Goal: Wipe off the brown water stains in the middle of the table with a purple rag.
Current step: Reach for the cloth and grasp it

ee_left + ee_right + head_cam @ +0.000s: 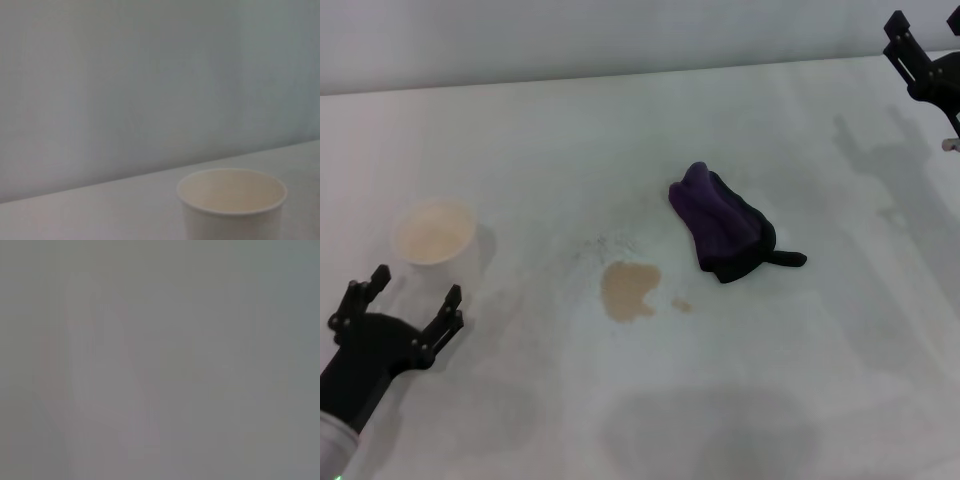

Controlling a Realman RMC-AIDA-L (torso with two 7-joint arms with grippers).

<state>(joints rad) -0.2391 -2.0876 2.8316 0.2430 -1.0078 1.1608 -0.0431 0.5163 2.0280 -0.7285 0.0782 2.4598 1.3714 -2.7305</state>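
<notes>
So far nothing is wiped: the brown water stains sit untouched mid-tabletop, and the purple rag lies bunched just beside them, toward the robot's right and farther back, held by neither arm. The left claw, spread wide and empty, hovers near a white cup. The right claw hangs at the far right corner; it is wide open and empty. Picking up the rag and wiping both remain.
</notes>
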